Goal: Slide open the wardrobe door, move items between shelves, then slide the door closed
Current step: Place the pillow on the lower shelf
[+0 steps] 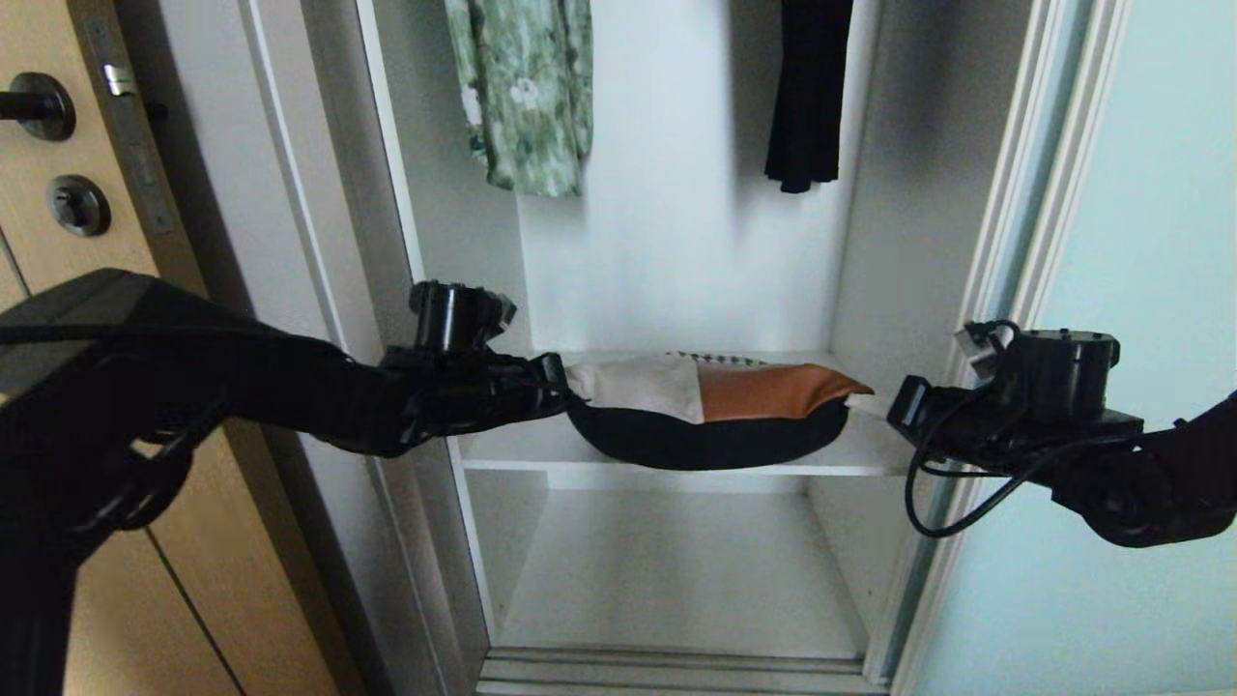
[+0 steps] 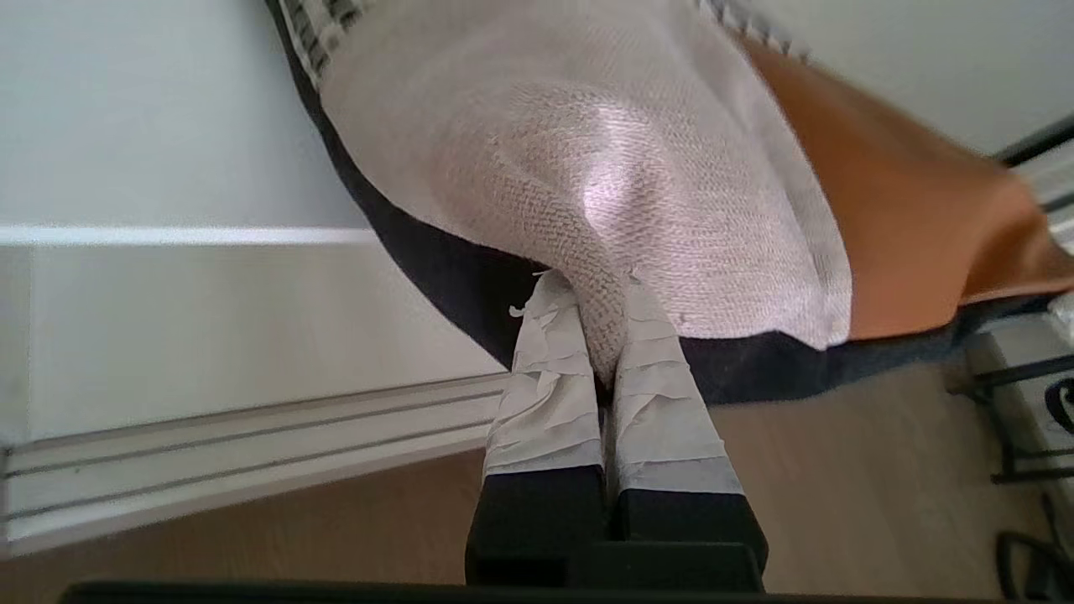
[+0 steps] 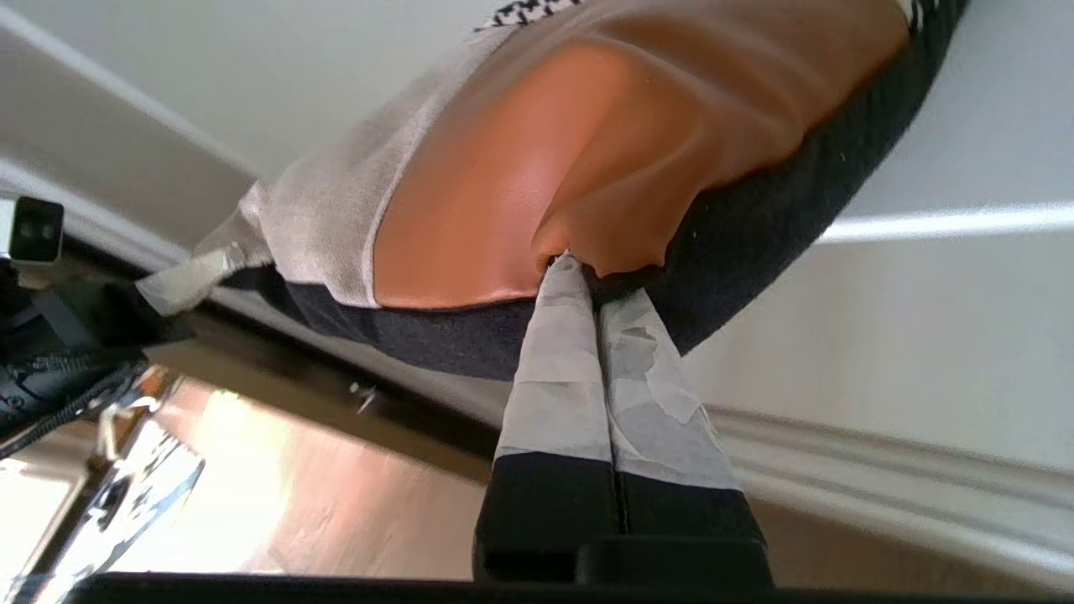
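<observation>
Soft cushion [image 1: 710, 416], black underneath with a white knit piece and a rust-orange piece on top, slung between both tools like a hammock. Left tool [image 2: 600, 335] pinched together on a fold of the white knit at one end; right tool [image 3: 579, 268] pinched together on a pucker of the rust-orange cloth at the other end. Held at both ends, probably, to keep the cushion steady in transit; black belly sagging in the middle between the tools all the same.

Hanging at the front edge of the flat white upper shelf [image 1: 870, 454], whether resting on the board or just clear of it cannot be told. Nothing seen lying on the lower white shelf [image 1: 676, 580], beneath both tools. Above and behind the tools, inside the open compartment: a green floral garment [image 1: 527, 92] and a long slim black garment [image 1: 807, 92], both hanging. Frosted pale blue-green sliding wardrobe door [image 1: 1140, 242] slid aside beyond the right tool, leaving the opening free. Tan wooden door with a metal lock plate [image 1: 58, 164] beyond the left tool.
</observation>
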### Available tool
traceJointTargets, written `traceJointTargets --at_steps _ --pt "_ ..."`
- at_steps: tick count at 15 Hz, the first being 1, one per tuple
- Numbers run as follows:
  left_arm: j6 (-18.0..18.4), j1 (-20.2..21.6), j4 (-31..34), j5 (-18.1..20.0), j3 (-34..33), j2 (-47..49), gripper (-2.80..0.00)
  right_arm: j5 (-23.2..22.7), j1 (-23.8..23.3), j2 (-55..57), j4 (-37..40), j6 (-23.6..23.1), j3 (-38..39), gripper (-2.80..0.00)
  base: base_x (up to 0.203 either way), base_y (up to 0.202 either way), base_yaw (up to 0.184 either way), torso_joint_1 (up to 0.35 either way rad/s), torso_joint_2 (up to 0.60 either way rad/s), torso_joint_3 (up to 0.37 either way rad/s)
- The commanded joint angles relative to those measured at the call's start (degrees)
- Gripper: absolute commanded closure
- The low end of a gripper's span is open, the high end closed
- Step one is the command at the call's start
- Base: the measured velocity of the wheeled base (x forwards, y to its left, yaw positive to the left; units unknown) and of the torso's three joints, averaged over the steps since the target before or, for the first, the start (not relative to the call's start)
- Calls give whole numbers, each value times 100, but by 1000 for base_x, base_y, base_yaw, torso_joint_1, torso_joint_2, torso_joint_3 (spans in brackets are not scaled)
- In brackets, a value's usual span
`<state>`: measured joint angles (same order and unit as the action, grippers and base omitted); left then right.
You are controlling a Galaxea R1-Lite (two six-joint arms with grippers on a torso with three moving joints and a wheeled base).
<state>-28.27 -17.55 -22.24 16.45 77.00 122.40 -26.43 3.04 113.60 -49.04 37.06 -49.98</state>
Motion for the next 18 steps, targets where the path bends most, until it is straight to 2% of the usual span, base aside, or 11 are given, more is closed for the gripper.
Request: traceJointTargets --at_steps 1,6,18 --pt "-16 -11 -33 -85 -524 -802 0 -5 151 -842 178 33 338 0 0 0 0 0 0 0" --pt "-60 -122 -33 -128 -1406 -1753 0 18 391 -1984 707 26 1031 0 0 0 0 0 0 0" --pt "-122 -453 22 -138 -2930 -3825 0 -16 545 -4124 2611 45 1309 0 0 0 0 0 0 0"
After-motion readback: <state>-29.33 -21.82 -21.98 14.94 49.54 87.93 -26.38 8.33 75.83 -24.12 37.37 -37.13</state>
